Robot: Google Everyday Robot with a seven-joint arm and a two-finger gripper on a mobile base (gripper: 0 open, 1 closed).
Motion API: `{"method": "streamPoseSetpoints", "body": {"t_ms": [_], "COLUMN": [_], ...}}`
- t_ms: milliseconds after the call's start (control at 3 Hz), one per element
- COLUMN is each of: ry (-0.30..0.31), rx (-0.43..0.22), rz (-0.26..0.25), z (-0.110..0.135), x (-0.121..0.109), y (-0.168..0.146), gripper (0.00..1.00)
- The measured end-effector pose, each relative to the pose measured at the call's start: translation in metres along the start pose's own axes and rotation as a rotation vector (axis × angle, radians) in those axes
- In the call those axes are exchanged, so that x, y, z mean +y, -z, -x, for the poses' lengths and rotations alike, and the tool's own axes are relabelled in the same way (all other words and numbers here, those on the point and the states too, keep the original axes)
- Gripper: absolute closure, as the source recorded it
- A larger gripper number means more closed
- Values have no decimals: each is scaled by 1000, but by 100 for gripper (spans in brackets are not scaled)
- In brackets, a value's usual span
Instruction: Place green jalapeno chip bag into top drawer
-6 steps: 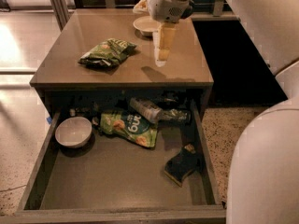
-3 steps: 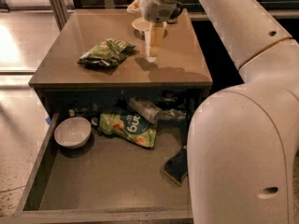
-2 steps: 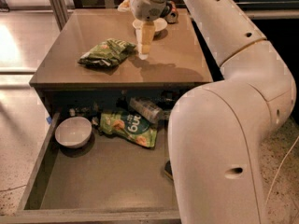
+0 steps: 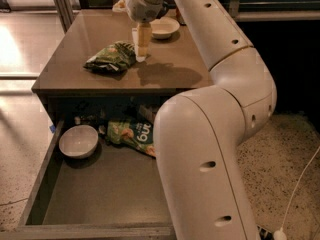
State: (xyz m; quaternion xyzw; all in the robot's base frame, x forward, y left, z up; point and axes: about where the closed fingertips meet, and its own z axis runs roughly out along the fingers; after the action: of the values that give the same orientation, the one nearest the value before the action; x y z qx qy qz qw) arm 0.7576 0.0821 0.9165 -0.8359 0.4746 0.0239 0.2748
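On the surface point(image 4: 165, 76), left of its middle, the green jalapeno chip bag point(image 4: 111, 59) lies crumpled and flat, not lifted. The end effector point(image 4: 141, 56) hangs just beside the bag's right end, slanting down, with its tip low over the surface. I cannot tell whether it touches the foil, nor how wide it stands. It holds nothing that I can make out.

I judge the step in hand to be the approach to the grasp; the bag is not yet picked up. The next move calls for shifting a little left over the bag's bulk, settling down and closing on a raised fold. The foil looks slick and may slide away rather than gather.

Below the surface the top drawer point(image 4: 107, 194) is pulled out. A white bowl point(image 4: 78, 140) sits at its back left and a light-green bag point(image 4: 131, 134) lies beside it. The front left of the floor is bare, and I would aim the drop there.

A shallow dish point(image 4: 162, 27) stands on the surface just behind the end effector. The arm point(image 4: 220, 54) reaches in from the right, the wrist turned down at the far end. Its thick near link hides the drawer's right side, so the carry must come round it.
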Motion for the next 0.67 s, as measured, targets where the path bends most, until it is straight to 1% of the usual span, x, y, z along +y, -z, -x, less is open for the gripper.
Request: {"method": "streamPoseSetpoints", "body": {"t_ms": [333, 667], "ry": [17, 32], "rx": [-34, -58], "rz": [22, 29], "z": [8, 15], "x": [-8, -14], "y": [-27, -44], "gripper": [0, 0]}}
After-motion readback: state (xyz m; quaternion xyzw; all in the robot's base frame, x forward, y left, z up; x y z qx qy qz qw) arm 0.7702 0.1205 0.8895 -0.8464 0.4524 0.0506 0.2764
